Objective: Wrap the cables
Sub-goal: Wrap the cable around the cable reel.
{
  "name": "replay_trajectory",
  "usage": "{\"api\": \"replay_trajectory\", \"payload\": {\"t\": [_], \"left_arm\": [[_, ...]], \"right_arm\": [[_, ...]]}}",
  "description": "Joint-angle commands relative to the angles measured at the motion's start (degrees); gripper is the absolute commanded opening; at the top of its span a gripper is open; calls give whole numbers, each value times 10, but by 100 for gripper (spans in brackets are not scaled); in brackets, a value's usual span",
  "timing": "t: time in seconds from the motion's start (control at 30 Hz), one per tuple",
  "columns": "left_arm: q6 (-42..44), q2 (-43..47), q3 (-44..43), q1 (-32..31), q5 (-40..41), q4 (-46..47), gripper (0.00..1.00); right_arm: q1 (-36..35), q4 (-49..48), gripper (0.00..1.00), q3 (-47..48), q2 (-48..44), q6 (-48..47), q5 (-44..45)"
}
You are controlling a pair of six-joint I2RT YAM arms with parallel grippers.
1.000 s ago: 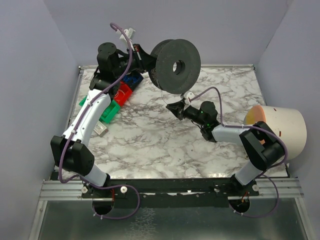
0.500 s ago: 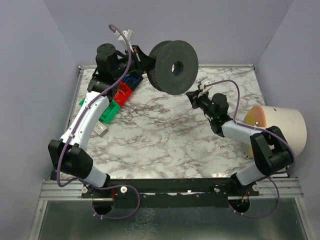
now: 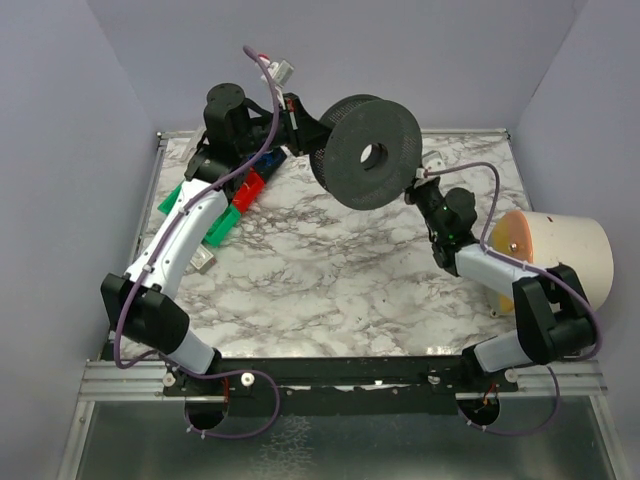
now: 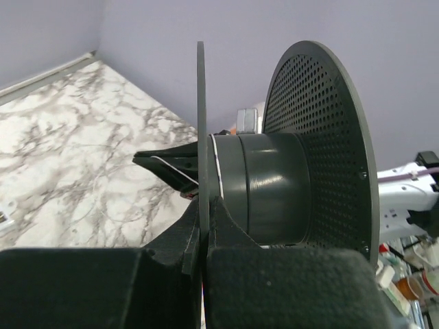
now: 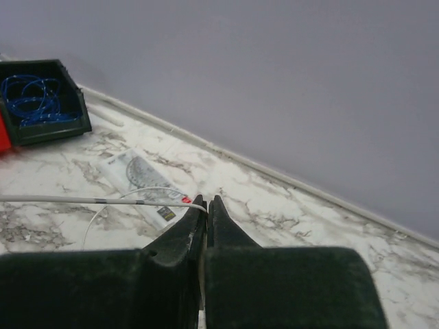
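My left hand is clenched on the thin flange of the spool, pinching it edge-on and holding it up over the far part of the surface. My right hand is clamped on the cable, a thin pale strand that leaves my fingertips leftward, toward the spool. The next move turns on this: in the top view the right hand sits just beside the spool's right rim, while the hub runs crosswise to my left fingers, between the flanges. I judge the strand must be carried around that axis, so the right hand leads and the left only steadies. A pale turn already lies on the hub against the thin flange. I count one spool with two flanges and one centre hole, one cable in hand, and two hands at work. A green bin, a red bin and a blue bin stand close together at the left.
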State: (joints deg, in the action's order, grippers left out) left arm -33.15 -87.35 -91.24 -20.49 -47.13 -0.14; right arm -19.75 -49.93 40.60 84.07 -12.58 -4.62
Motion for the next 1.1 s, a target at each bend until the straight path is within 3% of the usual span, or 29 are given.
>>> {"api": "replay_trajectory", "payload": {"t": [0.0, 0.23, 0.67, 0.83, 1.07], "left_arm": [[-6, -12, -66, -31, -91, 39, 0], [-53, -49, -125, -43, -87, 95, 0], [-73, -65, -82, -74, -67, 137, 0], [-75, -73, -70, -89, -64, 144, 0], [-74, -85, -66, -111, -68, 147, 0]], "right_arm": [[17, -144, 0, -57, -17, -51, -32], [50, -176, 1, -85, -3, -19, -245], [59, -289, 23, -106, 28, 52, -346], [59, -319, 25, -106, 45, 76, -324], [59, -318, 21, -102, 47, 93, -166]]}}
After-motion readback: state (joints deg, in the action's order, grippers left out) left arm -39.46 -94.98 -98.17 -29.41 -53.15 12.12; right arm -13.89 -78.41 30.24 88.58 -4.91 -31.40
